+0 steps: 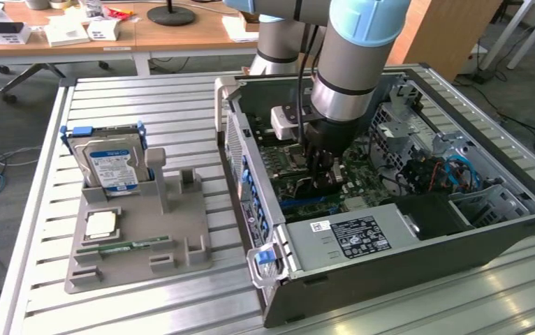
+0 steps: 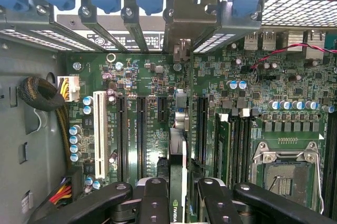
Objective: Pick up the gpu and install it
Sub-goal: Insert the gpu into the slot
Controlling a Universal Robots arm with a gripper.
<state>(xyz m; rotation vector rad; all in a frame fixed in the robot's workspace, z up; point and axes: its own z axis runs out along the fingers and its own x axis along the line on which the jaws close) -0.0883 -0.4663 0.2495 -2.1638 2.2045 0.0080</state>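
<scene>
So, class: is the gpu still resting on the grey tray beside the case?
No: the tool holds the gpu edge-on above the motherboard.

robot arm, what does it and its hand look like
The arm is a silver-grey metal tube with pale blue joint caps. A small white box sits by the wrist, with a black cable running alongside. The hand is black, with chunky linked fingers fastened by round screws.

Tabletop (image 1: 137, 307): ribbed bare aluminium, satin sheen. PC case (image 1: 491, 244): dark matt sheet metal. Parts holder (image 1: 137, 244): grey matt plastic. Hard drive (image 1: 114, 164): shiny metal, glossy blue label. Motherboard (image 2: 131, 76): green, semi-gloss. Gpu (image 2: 178, 145): pale metal bracket. Tool (image 2: 176, 200): black, matt.
</scene>
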